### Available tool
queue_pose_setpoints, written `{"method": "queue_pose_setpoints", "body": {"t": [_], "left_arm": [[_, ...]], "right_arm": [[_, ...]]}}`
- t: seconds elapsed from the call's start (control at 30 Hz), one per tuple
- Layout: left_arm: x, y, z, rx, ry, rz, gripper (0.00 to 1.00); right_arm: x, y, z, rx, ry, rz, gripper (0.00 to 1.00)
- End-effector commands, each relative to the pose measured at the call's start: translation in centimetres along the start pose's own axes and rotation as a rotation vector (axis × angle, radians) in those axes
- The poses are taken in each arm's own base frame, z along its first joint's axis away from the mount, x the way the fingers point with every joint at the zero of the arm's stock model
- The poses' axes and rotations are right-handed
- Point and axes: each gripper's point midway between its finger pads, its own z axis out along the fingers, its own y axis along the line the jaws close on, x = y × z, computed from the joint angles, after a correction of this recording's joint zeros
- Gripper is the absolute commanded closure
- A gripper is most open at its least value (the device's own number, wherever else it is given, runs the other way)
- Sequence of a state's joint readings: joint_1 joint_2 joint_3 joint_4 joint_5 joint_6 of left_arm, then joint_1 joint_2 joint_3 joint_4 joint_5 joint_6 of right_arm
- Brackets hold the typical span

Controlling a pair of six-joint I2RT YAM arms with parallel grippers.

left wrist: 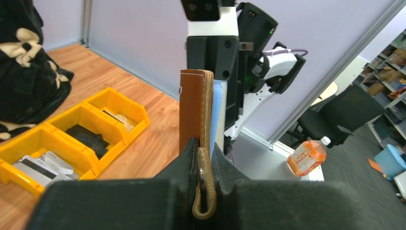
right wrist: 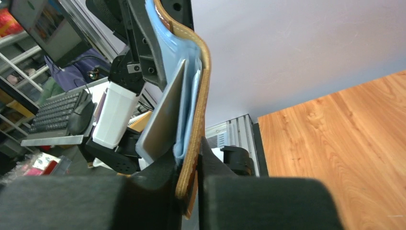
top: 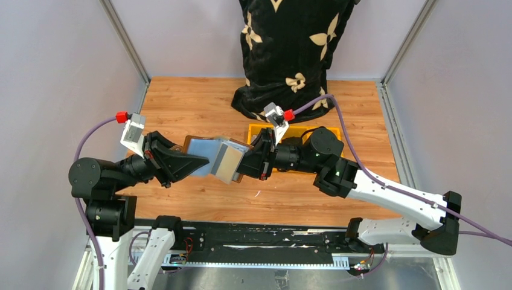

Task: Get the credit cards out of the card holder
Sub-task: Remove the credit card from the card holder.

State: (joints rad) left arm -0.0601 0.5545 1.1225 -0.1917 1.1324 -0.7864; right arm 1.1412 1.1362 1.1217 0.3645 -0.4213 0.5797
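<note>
Plainly the card holder [top: 218,158] hangs in the air between the two arms, above the middle of the wooden surface [top: 199,103], spread open with its shiny inner side up. The left pincer [left wrist: 205,154] is nipped narrow on the brown leather edge of the left flap. The right pincer [right wrist: 189,160] is pinched the same way on the rim of the right flap. In the right wrist view a grey credit card [right wrist: 163,117] leans away from the pale blue lining.

Judging from this, the step in hand is freeing that card. To do it well, one pincer should probably hold the leather firm and level. The other should let go of its flap, take the card alone by its exposed edge without catching the lining, and draw it straight along the pocket's line. A skewed pull may bend the card or tug the holder loose. The yellow bins [left wrist: 57,125] on the far right of the surface look a likely place to drop it.
</note>
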Motion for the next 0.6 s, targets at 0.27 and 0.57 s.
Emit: {"method": "queue_pose_setpoints", "body": {"t": [0.27, 0.57], "left_arm": [[1.5, 3.7, -1.4, -0.211, 0.007, 0.232, 0.03], [2.1, 4.5, -2.6, -0.275, -0.051, 0.408, 0.00]], "right_arm": [[-0.6, -3.2, -1.1, 0.461, 0.101, -0.174, 1.00], [0.0, -4.2, 1.7, 0.777, 0.261, -0.513, 1.00]]}}
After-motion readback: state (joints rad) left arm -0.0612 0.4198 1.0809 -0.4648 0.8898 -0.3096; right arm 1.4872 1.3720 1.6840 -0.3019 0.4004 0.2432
